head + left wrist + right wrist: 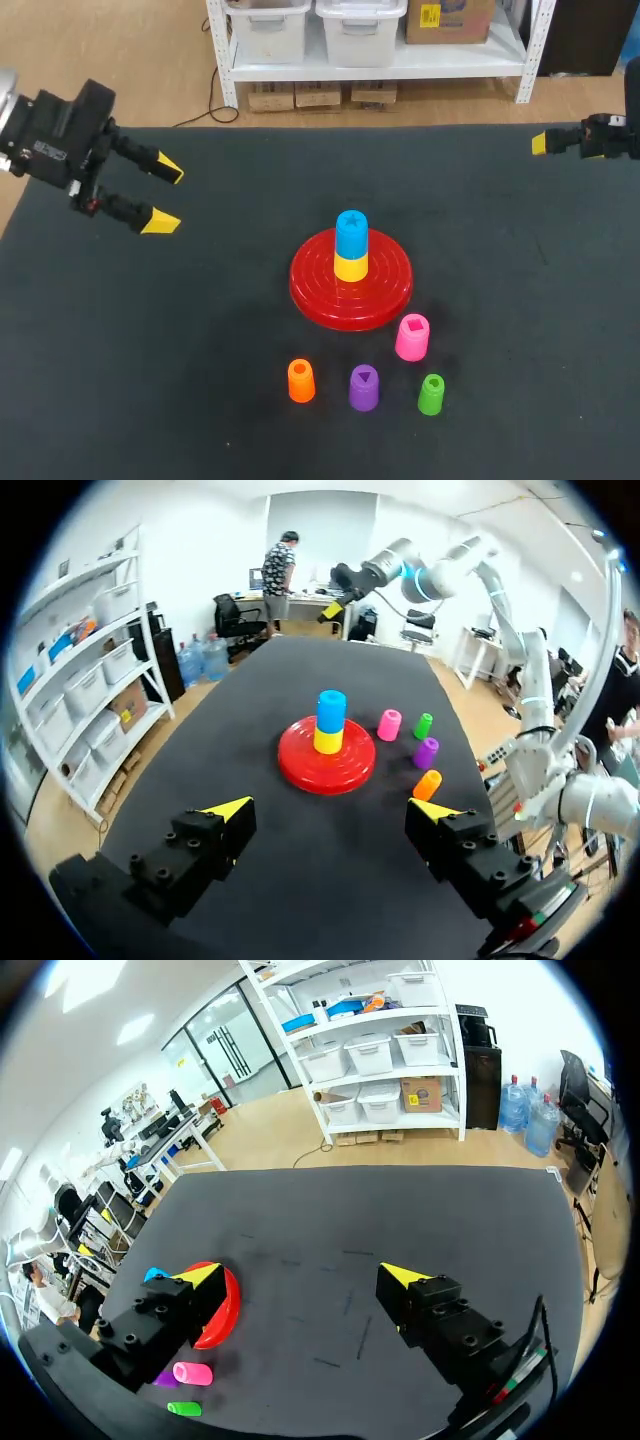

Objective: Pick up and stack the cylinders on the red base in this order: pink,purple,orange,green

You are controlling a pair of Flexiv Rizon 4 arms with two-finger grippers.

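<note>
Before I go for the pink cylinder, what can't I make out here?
- Right wrist view: the orange plastic cylinder is hidden behind the right hand's own finger; the purple plastic cylinder barely peeks out.
- Right wrist view: the same finger covers most of the red round base.
- Head view: the frame edge cuts off the right hand; only one yellow tip shows.

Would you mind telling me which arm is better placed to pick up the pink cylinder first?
Probably the right: the pink cylinder stands toward its side of the red base, somewhat nearer the open right gripper than the left gripper.
</note>
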